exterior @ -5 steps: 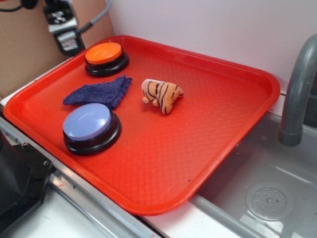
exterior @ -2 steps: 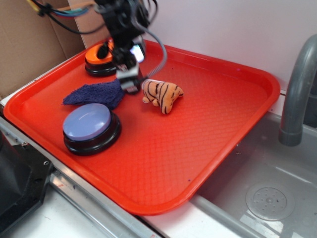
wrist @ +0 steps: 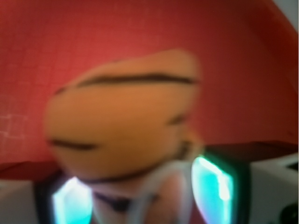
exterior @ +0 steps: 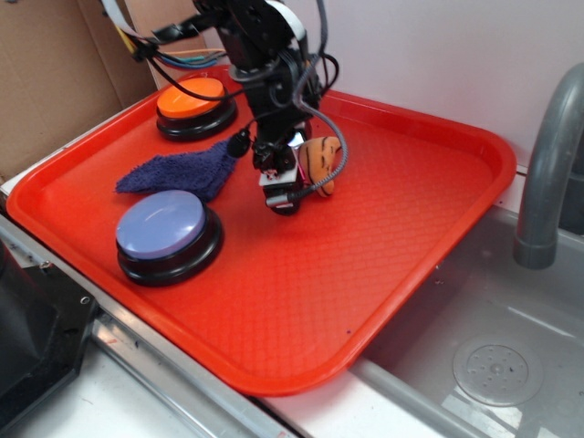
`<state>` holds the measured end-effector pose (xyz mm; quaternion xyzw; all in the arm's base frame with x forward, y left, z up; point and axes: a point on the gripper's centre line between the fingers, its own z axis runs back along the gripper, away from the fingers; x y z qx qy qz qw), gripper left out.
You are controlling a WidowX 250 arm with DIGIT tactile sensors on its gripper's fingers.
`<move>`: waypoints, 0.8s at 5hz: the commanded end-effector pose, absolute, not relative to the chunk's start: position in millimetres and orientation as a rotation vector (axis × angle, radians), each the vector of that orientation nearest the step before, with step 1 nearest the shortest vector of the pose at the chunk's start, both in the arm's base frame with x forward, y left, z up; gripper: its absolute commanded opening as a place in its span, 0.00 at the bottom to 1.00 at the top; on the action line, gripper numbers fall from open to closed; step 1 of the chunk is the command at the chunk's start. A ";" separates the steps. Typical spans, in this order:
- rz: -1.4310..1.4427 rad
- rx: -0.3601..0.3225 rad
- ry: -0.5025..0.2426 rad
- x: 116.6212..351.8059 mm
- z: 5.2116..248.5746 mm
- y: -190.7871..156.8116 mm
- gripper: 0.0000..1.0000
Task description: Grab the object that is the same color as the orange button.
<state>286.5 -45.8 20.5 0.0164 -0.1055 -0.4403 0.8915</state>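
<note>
Plush tiger (wrist: pixel 124 121) between fingers (wrist: pixel 212 186) on red tray (exterior: pixel 411 228); grip closure unclear

The tray (exterior: pixel 411 228) is glossy red plastic with fine grid texture. The tiger (exterior: pixel 319 160) is soft fuzzy plush; the towel (exterior: pixel 178 172), at its nine o'clock, nubbly dark cloth. The orange button (exterior: pixel 190 96) has a smooth plastic dome.

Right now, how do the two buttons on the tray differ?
The orange button has an orange dome; the lavender-blue button has a pale blue one. The orange button sits at the tray's far corner, the lavender-blue button at the near edge. The blue towel lies between them. Both are round domes on black bases.
</note>
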 end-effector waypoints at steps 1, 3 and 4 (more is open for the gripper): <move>-0.928 0.010 -0.272 291.8 31.2 -61.7 0.00; -0.591 0.088 -0.180 268.1 91.0 -50.0 0.00; -0.366 0.205 -0.109 255.1 113.8 -42.9 0.00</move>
